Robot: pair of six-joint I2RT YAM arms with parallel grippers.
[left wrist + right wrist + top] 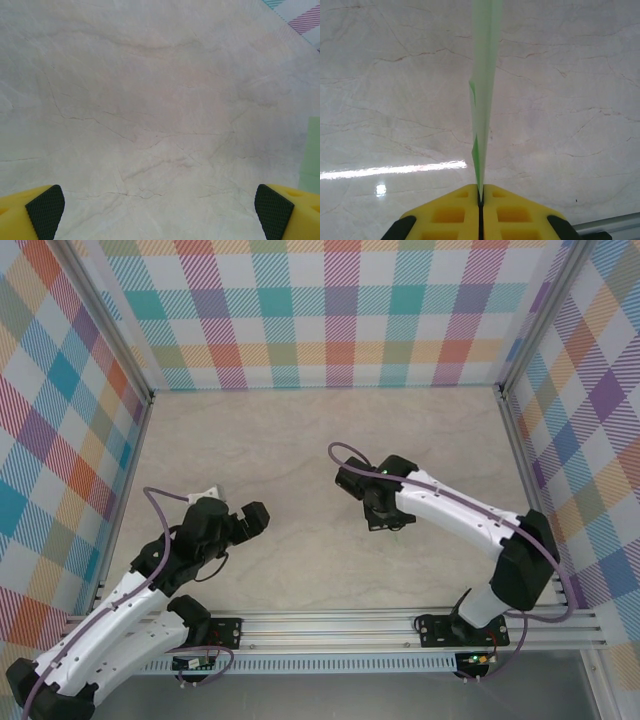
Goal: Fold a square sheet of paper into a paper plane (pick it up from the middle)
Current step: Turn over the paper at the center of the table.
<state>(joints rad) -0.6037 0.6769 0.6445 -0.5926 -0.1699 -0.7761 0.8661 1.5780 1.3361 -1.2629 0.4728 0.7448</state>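
My right gripper (481, 192) is shut on the sheet of paper (482, 100). The pale-green paper is folded and seen edge-on, rising as a thin strip from between the yellow fingers (450, 215) above the marble tabletop. From above, the right gripper (385, 518) points down near the table's middle and covers the paper. My left gripper (250, 518) hangs open to its left, apart from it. The left gripper (160, 212) has its pads (45, 210) spread wide with nothing between them. A pale-green patch (311, 147) shows at the right edge of the left wrist view.
The beige marble tabletop (300, 440) is walled by colourful checked panels (330, 310) at the back and both sides. An aluminium rail (330, 625) with both arm bases runs along the near edge. Purple cables (345, 450) loop off both arms.
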